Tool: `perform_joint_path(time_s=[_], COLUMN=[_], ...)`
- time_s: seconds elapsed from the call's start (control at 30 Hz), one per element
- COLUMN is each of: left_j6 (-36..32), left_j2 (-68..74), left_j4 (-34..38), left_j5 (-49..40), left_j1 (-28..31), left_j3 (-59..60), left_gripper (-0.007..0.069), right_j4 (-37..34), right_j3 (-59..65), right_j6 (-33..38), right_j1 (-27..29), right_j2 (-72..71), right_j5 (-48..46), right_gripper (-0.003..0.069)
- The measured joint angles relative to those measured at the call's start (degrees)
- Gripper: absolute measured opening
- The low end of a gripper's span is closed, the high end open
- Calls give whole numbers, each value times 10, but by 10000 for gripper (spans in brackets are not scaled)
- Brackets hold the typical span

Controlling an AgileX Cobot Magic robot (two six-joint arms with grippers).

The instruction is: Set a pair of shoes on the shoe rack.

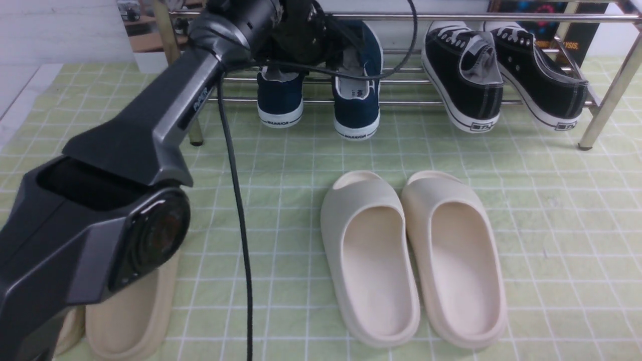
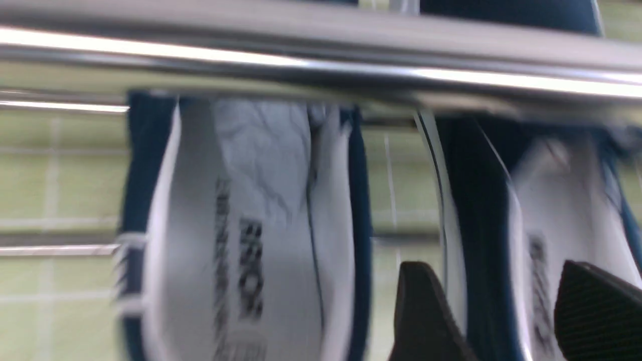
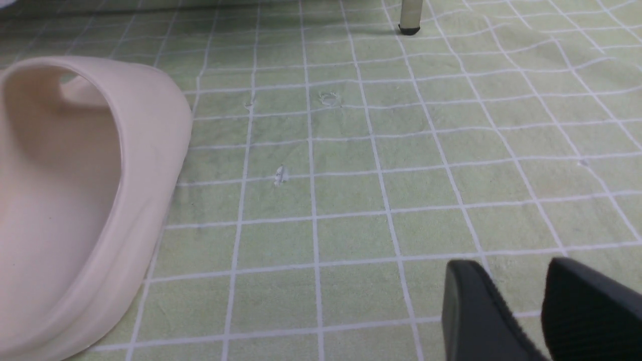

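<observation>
Pair of shoes (image 1: 357,108), navy slip-ons w/ white soles, sits on the shoe rack (image 1: 451,17), left section. Heels face the camera & overhang the front bar, "WARRIOR" readable on both. Left arm (image 1: 150,115) reaches over them, its wrist hiding the toes. Left hand (image 2: 491,265) is blurred in the left wrist view: fingers (image 2: 426,321) are spread, straddling one navy shoe's side wall, one inside over the grey insole, one outside. No pinch visible, so it grips nothing. Black lace-ups (image 1: 464,75) sit on the rack's right section. Cream slides (image 1: 368,250) lie side by side on the green checked cloth (image 1: 551,225) in front of the rack. Another beige slide (image 1: 130,311) lies partly under the left arm. Right hand (image 3: 511,263) is low over bare cloth, jaws parted, empty.
</observation>
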State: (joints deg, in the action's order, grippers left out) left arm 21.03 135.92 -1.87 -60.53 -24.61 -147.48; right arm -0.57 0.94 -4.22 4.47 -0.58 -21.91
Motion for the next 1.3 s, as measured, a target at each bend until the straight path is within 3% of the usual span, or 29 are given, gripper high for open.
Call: perform_joint_path(time_s=[0.1, 0.2, 0.37, 0.47, 0.53, 0.57, 0.63, 0.67, 0.7, 0.73, 0.77, 0.83, 0.87, 0.9, 1.03, 1.3], left_j6=[-56, -107, -122, -121, -120, -119, -114, -100, -95, -73, -70, -35, -32, -14, -3, -1], left_j2=[-46, -126, -289, -356, -429, -491, -532, -608, -617, -697, -706, -823, -840, -911, -1025, -1148], left_j4=[6, 10, 6, 2, 1, 3, 6, 3, 3, -5, -6, -10, -10, -14, -18, -3], left_j5=[-47, -99, -111, -112, -112, -105, -81, -24, -7, 67, 87, 212, 221, 289, 383, 450], left_j1=[-8, -14, 7, 15, 15, 15, 15, 15, 15, 15, 15, 15, 15, 15, 15, 15], left_j3=[0, -1, 73, 146, 240, 344, 408, 528, 541, 662, 676, 841, 853, 965, 1133, 1341], left_gripper=[344, 242, -13, -13, -13, -13, -13, -13, -13, -13, -13, -13, -13, -13, -13, -13], right_j4=[0, 0, 0, 0, 0, 0, 0, 0, 0, 0, 0, 0, 0, 0, 0, 0], right_j3=[0, 0, 0, 0, 0, 0, 0, 0, 0, 0, 0, 0, 0, 0, 0, 0], right_j6=[0, 0, 0, 0, 0, 0, 0, 0, 0, 0, 0, 0, 0, 0, 0, 0], right_j1=[0, 0, 0, 0, 0, 0, 0, 0, 0, 0, 0, 0, 0, 0, 0, 0], right_j2=[0, 0, 0, 0, 0, 0, 0, 0, 0, 0, 0, 0, 0, 0, 0, 0], right_j5=[0, 0, 0, 0, 0, 0, 0, 0, 0, 0, 0, 0, 0, 0, 0, 0], right_gripper=[244, 244, 244, 244, 244, 244, 244, 244, 244, 244, 244, 244, 244, 244, 244, 244])
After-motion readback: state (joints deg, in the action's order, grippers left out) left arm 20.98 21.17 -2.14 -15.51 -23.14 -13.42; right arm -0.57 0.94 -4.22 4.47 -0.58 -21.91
